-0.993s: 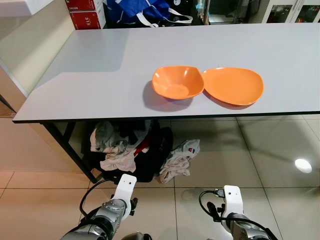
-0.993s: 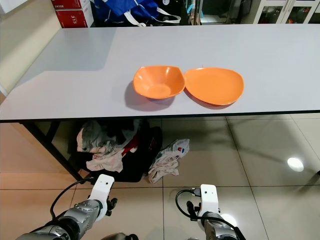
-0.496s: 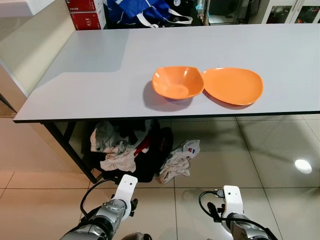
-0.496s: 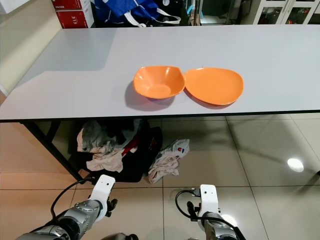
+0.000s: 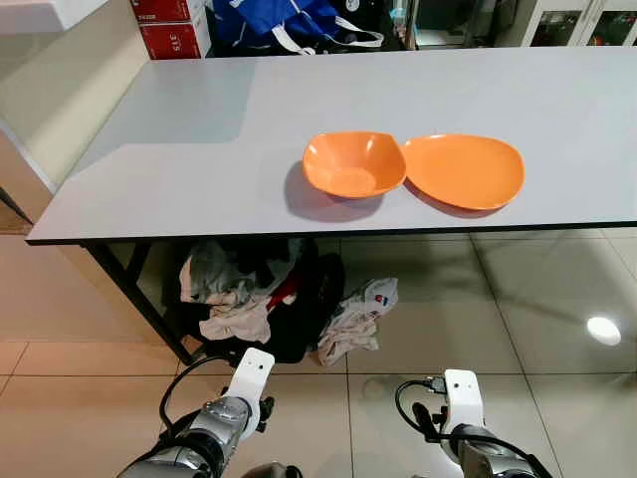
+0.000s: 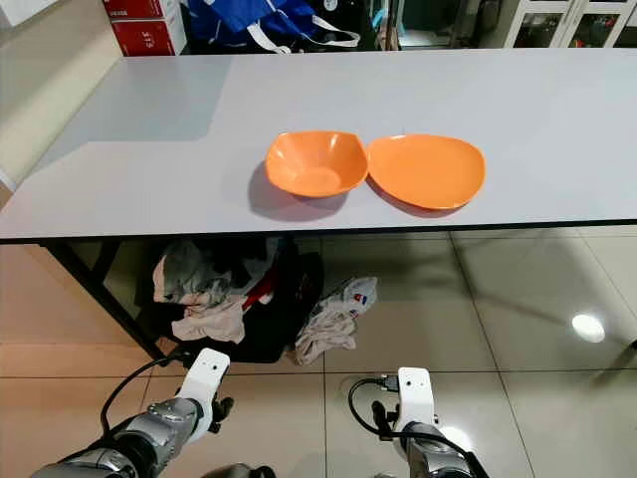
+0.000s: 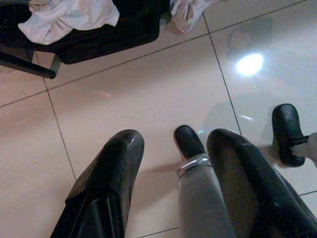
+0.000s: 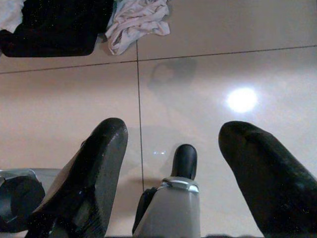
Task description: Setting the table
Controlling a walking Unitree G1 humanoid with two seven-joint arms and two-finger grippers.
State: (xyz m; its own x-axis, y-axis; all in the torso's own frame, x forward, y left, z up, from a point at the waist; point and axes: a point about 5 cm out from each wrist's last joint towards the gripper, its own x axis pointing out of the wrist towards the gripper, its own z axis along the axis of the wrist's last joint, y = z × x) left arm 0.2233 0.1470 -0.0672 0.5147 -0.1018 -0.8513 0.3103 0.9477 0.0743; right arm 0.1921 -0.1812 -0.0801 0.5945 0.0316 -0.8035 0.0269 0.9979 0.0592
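Eye views: orange bowl (image 5: pixel 353 163) on grey surface (image 5: pixel 179 129), touching orange plate (image 5: pixel 464 169) at bowl's right. L wrist: left end effector (image 7: pixel 173 183) spread wide, empty, above floor (image 7: pixel 138 89). R wrist: right end effector (image 8: pixel 173 173) same, w/ clothes (image 8: pixel 136 19) beyond.

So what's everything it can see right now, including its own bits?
Table: one, grey top, black legs, ahead of the robot.
Bowl: one, orange, near the table's front edge.
Plate: one, orange, touching the bowl on its right.
Black bag: one, on the floor under the table, with crumpled clothes on it.
Pale cloth: one, on the tiles beside the bag.
Red boxes: two, beyond the table's far left corner.
Blue bag: one, behind the table.
Left end effector: black fingers open, hanging over the tiled floor.
Right end effector: the same.
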